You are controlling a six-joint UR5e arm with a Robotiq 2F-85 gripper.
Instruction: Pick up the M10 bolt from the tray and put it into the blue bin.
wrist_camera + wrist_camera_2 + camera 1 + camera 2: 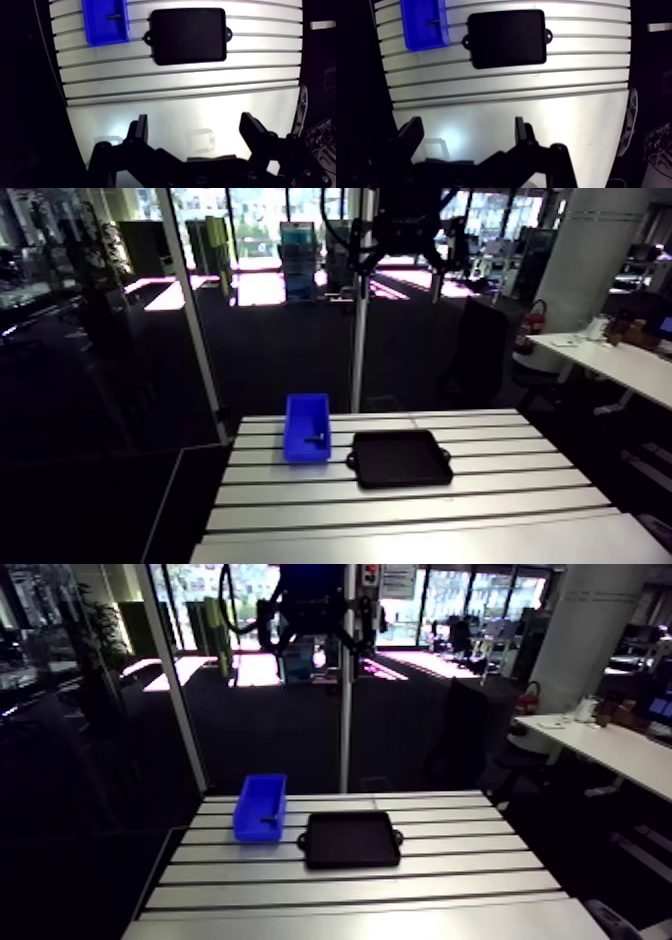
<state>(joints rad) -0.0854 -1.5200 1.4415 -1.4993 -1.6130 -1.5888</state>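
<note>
Dim room in arm view: bright windows (490, 208) at 12 o'clock, sun patches on dark floor (280, 348), white pillar (595, 258) at 2, white desk (625, 366) at 3.

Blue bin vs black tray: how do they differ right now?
Colour: the blue bin is bright blue, the tray black. Shape: the bin is narrower; the tray wider, with a lug on two opposite sides. Contents: the bin holds a small dark bolt; the tray looks empty. Shared: both sit side by side on the slotted table, clear of the open claw.
</note>
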